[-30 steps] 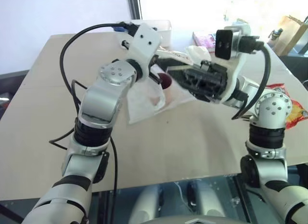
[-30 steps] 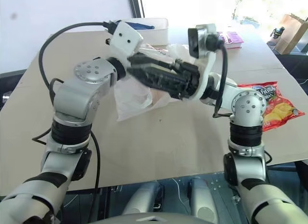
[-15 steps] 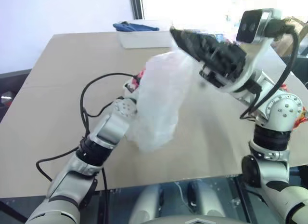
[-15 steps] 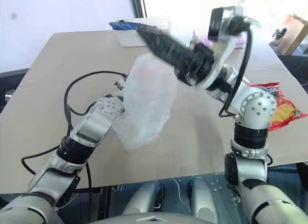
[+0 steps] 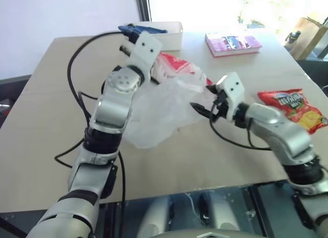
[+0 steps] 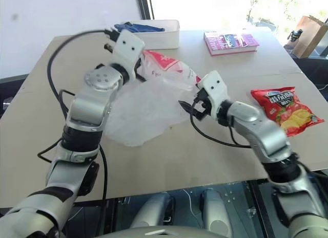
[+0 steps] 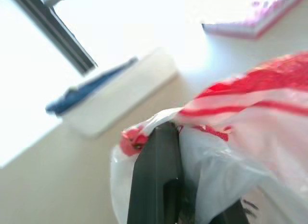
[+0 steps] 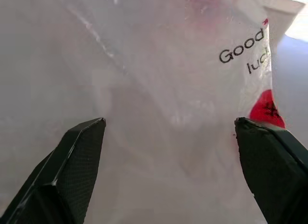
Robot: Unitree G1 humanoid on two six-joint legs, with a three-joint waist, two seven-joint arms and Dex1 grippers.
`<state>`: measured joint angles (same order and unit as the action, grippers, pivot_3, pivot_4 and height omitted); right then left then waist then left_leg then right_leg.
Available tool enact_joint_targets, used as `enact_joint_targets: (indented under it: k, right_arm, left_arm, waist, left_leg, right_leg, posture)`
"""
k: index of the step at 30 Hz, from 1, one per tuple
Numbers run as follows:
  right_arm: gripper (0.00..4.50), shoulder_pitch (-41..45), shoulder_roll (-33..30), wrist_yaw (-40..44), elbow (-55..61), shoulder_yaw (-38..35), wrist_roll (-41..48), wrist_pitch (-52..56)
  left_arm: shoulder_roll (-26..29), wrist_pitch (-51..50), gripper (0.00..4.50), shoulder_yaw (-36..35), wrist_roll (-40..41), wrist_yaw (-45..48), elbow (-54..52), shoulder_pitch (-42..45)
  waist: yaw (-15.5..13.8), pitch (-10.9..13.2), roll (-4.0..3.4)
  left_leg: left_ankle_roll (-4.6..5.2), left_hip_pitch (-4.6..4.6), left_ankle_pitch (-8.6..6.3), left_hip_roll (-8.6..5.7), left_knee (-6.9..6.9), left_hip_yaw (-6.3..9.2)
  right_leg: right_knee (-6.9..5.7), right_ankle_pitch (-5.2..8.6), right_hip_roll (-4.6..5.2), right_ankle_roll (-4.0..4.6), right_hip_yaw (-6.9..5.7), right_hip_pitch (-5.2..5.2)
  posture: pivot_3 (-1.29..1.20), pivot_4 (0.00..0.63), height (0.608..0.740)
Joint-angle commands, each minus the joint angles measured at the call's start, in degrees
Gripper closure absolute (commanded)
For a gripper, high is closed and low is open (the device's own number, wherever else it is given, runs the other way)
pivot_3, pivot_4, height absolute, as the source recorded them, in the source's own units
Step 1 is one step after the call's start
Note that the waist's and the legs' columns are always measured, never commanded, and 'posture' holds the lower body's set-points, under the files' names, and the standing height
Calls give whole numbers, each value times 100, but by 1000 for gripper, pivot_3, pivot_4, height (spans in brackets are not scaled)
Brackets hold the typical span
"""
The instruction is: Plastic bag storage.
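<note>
Bag (image 5: 164, 102): hangs over the table (image 5: 46, 120), lower end on the tabletop.
Left gripper (image 7: 161, 151): clamped on bag's red top.
Right gripper (image 5: 201, 109): jaws wide, at bag's right edge.
Chips packet (image 5: 294, 107): well right of bag.

Beige table (image 5: 46, 120), white tray (image 5: 166, 36), pink book (image 5: 233, 44), chips packet (image 5: 292, 107)

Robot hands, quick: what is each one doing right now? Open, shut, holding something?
Left gripper: shut on the plastic bag, pinching its top edge.
Right gripper: open, holding nothing, jaws wide and facing the bag.
</note>
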<state>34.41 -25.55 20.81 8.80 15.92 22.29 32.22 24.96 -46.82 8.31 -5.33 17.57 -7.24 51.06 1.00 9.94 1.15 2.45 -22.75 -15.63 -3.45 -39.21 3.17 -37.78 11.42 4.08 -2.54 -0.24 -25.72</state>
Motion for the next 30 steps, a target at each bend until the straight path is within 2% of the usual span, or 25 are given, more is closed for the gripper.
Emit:
enact_joint_targets:
  k: [1, 6, 9, 13, 16, 17, 19, 22, 27, 30]
  right_arm:
    - [147, 760, 164, -115, -1429, 187, -1169, -1105]
    - [147, 2141, 587, -66, -4451, 174, -2028, -2760]
    - [147, 2889, 903, 203, -5873, 237, -2364, -3815]
    - [147, 3595, 1101, 79, -7158, 213, -2833, -4724]
    - [147, 3746, 919, 41, -7390, -16, -2886, -5090]
    - [147, 3728, 801, 46, -7343, -86, -2890, -5192]
    - [147, 3327, 286, 405, -6565, -440, -2632, -5152]
    - [147, 2243, -438, 1011, -4321, -933, -2162, -4268]
    - [147, 337, -1384, 1257, -631, -1769, -1602, -2016]
    - [147, -796, -1810, 1229, 1174, -2696, -1123, -577]
  left_arm:
    - [116, -100, 4500, -65, -122, 12, -194, 5]
    - [666, -594, 4500, -85, -184, 245, -524, -417]
    - [1045, -893, 4500, -182, 46, 643, -1112, -831]
    - [1039, -1610, 4500, -1062, 1030, 1313, -2023, -1125]
    - [903, -2197, 4500, -2008, 2332, 2163, -2420, -1151]
    - [1016, -2217, 4500, -2159, 2566, 2377, -2458, -1186]
    - [1571, -1656, 4500, -1834, 2279, 2447, -2178, -1219]
    - [2255, 22, 4500, -806, 1434, 2548, -1892, -1494]
    - [2099, 1451, 4500, 29, 877, 2549, -1357, -1398]
    - [1867, 1632, 4500, 119, 1017, 2701, -1058, -1126]
  waist:
    - [8, 2, -3]
    - [43, 2, -3]
    - [130, 2, -3]
    - [151, 4, -5]
    - [122, 4, -6]
    - [119, 4, -6]
    - [131, 5, -7]
    - [38, 8, -19]
    - [-17, 8, -23]
    - [-61, 9, -24]
  left_leg:
    - [0, 2, 0, 1, 0, -3]
    - [0, 2, 0, -2, 7, -3]
    - [-1, 2, 0, 2, 22, 2]
    - [-1, -9, 0, 3, 37, 7]
    - [-3, -11, 1, 5, 52, 24]
    - [-3, -13, 1, 4, 56, 30]
    - [-3, -12, 1, 2, 56, 28]
    - [-5, -13, 2, 1, 69, 38]
    - [-3, -13, 1, 8, 77, 20]
    - [-1, -15, 0, 12, 74, 18]
  right_leg:
    - [-1, 0, -2, 0, 2, -1]
    - [5, 0, -4, 0, 2, -2]
    - [18, 0, -6, 1, 6, -3]
    - [45, 0, -4, 1, 12, -8]
    - [72, 0, -4, 1, -2, 0]
    - [83, 0, -3, 1, -10, 5]
    - [85, 0, -3, 1, -10, 7]
    - [92, 0, 1, 1, -15, 7]
    - [96, 0, 6, 1, 3, 2]
    - [90, 0, 5, 1, 3, 1]
  posture:
    - [0, 150, 740]
    - [0, 150, 740]
    - [0, 150, 740]
    - [0, 150, 740]
    - [0, 150, 740]
    - [0, 150, 740]
    - [0, 150, 740]
    - [0, 150, 740]
    - [0, 150, 740]
    - [0, 150, 740]
